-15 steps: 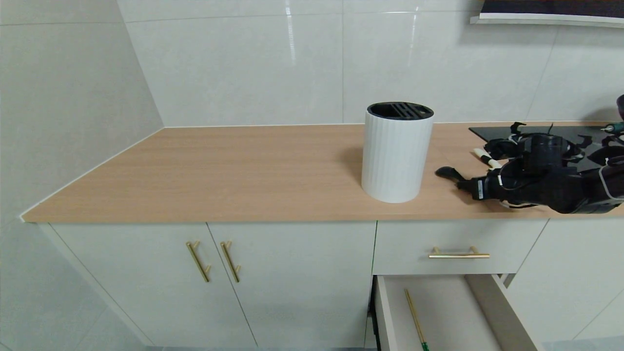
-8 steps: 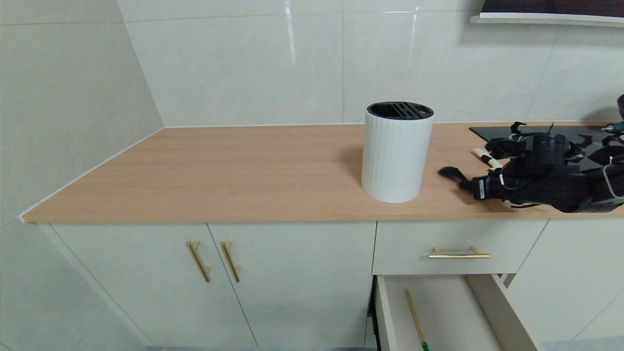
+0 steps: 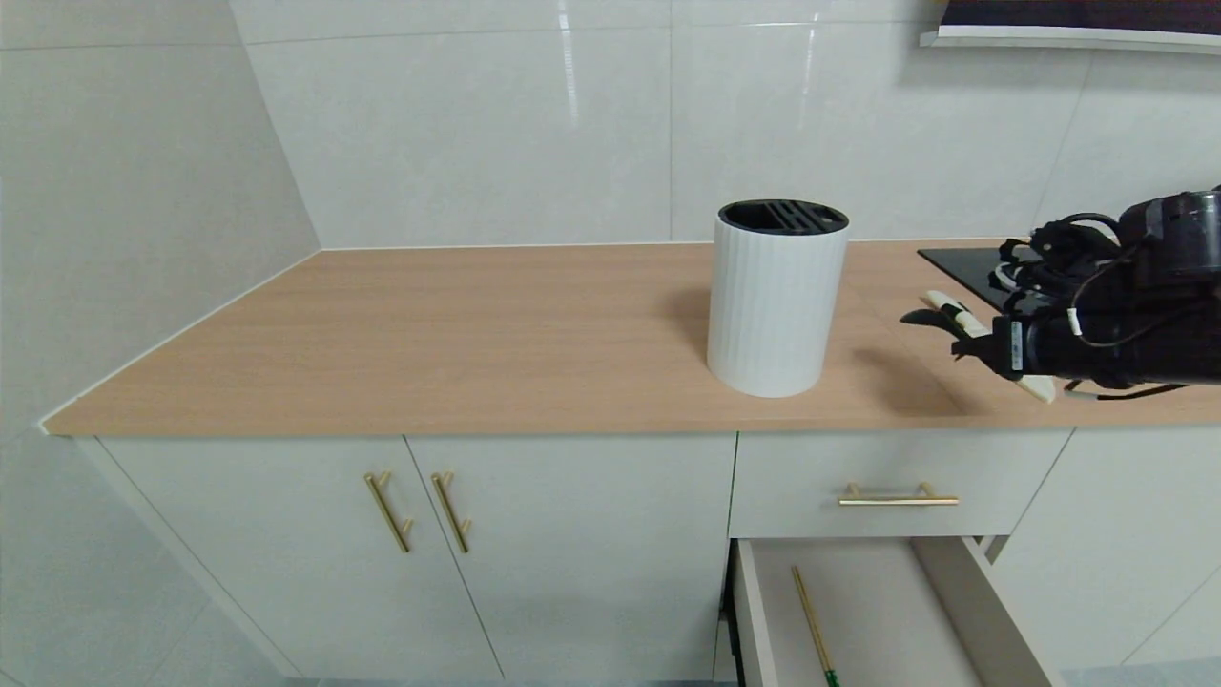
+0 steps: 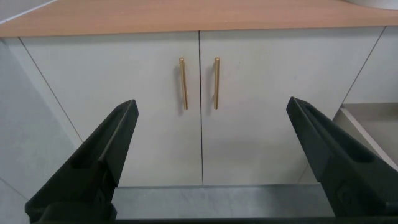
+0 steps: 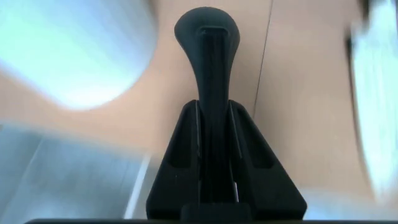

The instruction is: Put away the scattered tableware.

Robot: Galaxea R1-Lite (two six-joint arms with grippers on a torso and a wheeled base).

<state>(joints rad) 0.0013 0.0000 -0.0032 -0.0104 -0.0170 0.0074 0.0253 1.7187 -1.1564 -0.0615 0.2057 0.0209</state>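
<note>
The black-handled utensil (image 3: 920, 318) is up off the counter (image 3: 477, 324), held in the air at about 3 o'clock from the white ribbed holder (image 3: 775, 305), with its rounded black end pointing back toward that holder. The right tool (image 3: 962, 339) is clamped tight on it; from the wrist the 2 fingers (image 5: 180, 143) pinch the handle (image 5: 206, 37) from either side. I can't make out its working end, so I won't say whether it's a knife or a spoon.

To my eye this is the carry step: 1 piece picked up and not yet stowed. The next move needs a destination. That is either the slotted top of the holder, which would mean turning the utensil so the handle points up, or the open drawer (image 3: 878, 611) down at 5 o'clock, where a chopstick (image 3: 811, 620) already lies.

A pale utensil (image 3: 954, 310) with a dark band lies on the counter just behind the right tool, beside the corner of the black hob (image 3: 959, 262). It looks like the next piece to collect. The holder stands close to the carried utensil, so a careless swing could knock it.

The left tool (image 4: 211, 109) hangs low with its fingers wide apart, holding nothing, and faces the cupboard doors (image 4: 124, 124) with their gold handles.
</note>
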